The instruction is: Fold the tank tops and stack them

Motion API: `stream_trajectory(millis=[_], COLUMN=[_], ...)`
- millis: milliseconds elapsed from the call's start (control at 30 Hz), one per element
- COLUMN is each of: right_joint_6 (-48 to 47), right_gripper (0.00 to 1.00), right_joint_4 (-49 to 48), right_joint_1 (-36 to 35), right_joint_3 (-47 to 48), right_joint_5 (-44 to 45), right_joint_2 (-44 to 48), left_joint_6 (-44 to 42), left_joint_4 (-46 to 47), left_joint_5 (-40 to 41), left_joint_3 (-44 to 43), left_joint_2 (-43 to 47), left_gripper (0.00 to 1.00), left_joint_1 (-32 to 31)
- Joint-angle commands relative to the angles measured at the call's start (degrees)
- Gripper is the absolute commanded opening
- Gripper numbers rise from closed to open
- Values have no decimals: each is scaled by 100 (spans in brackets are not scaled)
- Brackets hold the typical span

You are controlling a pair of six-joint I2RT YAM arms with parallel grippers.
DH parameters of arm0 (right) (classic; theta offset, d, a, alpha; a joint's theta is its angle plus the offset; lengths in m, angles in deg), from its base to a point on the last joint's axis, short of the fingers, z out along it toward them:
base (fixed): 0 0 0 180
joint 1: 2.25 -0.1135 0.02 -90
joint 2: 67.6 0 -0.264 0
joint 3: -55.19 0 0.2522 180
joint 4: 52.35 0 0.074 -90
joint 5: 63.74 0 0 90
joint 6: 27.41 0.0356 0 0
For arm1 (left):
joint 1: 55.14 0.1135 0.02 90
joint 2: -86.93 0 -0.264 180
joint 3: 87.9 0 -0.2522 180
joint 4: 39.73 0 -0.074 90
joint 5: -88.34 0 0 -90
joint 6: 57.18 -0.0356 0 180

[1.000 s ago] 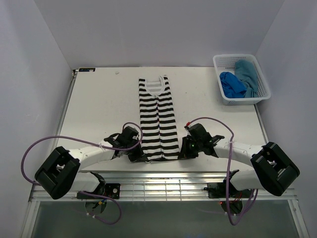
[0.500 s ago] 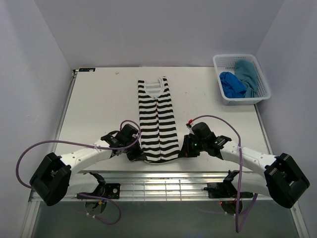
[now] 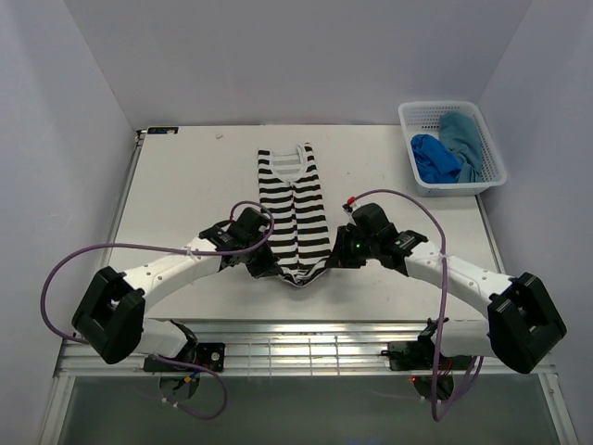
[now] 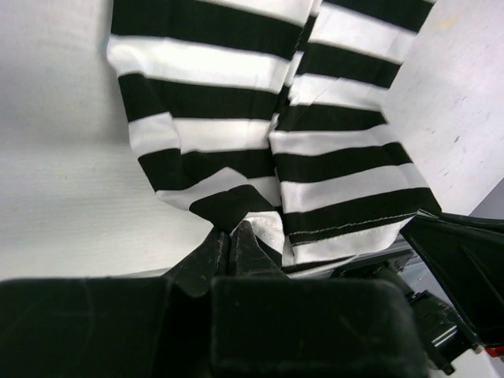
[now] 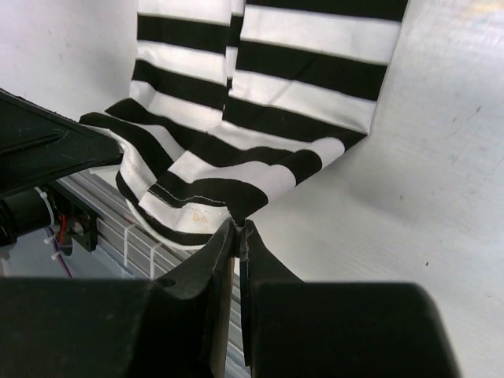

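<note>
A black-and-white striped tank top [image 3: 296, 208] lies lengthwise on the table, folded into a narrow strip, neck at the far end. My left gripper [image 3: 262, 266] is shut on its near left hem corner [image 4: 233, 209]. On the other side my right gripper [image 3: 337, 261] is shut on the near right hem corner [image 5: 240, 206]. Both corners are lifted off the table, so the hem sags between them [image 3: 301, 276]. A royal blue tank top [image 3: 432, 158] and a teal-blue tank top [image 3: 462, 139] lie crumpled in the basket.
A white mesh basket [image 3: 419, 115] stands at the table's far right corner. The white table [image 3: 185, 195] ends at a metal rail and grille [image 3: 306, 348] along the near edge. Purple cables loop off both arms.
Both grippers have lifted the striped top's near hem and carried it away from the table's near edge, toward the far end. The near part of the cloth now sags and bunches.
</note>
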Motion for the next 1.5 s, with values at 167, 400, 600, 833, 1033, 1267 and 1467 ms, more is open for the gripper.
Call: stream_trajectory(millis=[167,400,600,833,1033,1267,1467], right_joint_6=[-467,-704,-994,-1205,-1311,-1381,-1442], right_gripper=[8,8,8,8,8,8,8], right_joint_4=[32,24,24,24,15,24,24], right_joint_1=[463,779,1008,1210,1316,1430,1553], right_joint_3=[1169,1960,2558,3191,3666,4052,4369], right_joint_5=[149,34,-27,-229,-273,-361,-510], right_joint_2=[-575,-1181,-1673,-2420,-2903,-3291,-3669], left_joint_6=[-508,-1019,-1248,-1520,-1740,-2074,-2153], left_joint_4=[-60,27,107,247,423,494,546], left_joint_5=[253,262,236,60,-63,-248,-318], left_joint_3=[-1009,-1826,-2381,-2846,-3197,-3576,-3787], left_joint_2=[-342,-930,-1450,-2039,-2434,-2944,-3304], left_gripper=[0,0,0,0,0,0,0], left_joint_1=[728,1142,1450,1775,1924,1977,2056])
